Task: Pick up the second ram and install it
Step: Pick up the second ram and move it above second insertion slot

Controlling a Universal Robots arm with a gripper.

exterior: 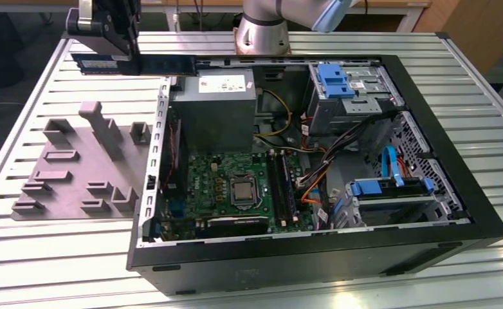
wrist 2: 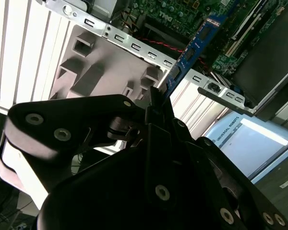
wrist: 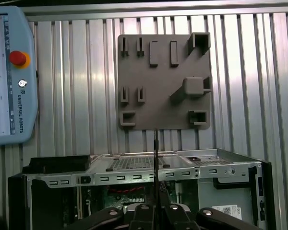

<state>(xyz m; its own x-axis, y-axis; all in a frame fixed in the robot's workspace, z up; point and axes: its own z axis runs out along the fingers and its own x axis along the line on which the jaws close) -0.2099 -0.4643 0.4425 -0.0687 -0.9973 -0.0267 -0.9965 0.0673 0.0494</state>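
**Gripping the second ram (exterior: 167, 65) aloft beside the open case (exterior: 483, 212)**

Clamped tight in the gripper (exterior: 134, 59), both fingers pressed against the stick's flat faces partway along its length. Held level in the exterior view, above the slatted table (exterior: 28, 257), near the case's far corner on the exterior view's left and close to the power supply (exterior: 213, 109). Well apart from the green motherboard (exterior: 226, 187) and the long black slots (exterior: 282, 187) down inside the case. Beside the case on the exterior view's left, lying flat on the table: a grey fixture plate (exterior: 80, 170) with raised blocks and pockets. In the second wrist view, reaching out from between the closed fingers (wrist 2: 159, 115) as a blue-edged strip with chips along it, crossing in front of the motherboard. In the first wrist view, seen edge-on as a thin dark line over the case's metal rim and the fixture plate, with a teach pendant (wrist: 9, 96) on the slats, well apart from the plate.
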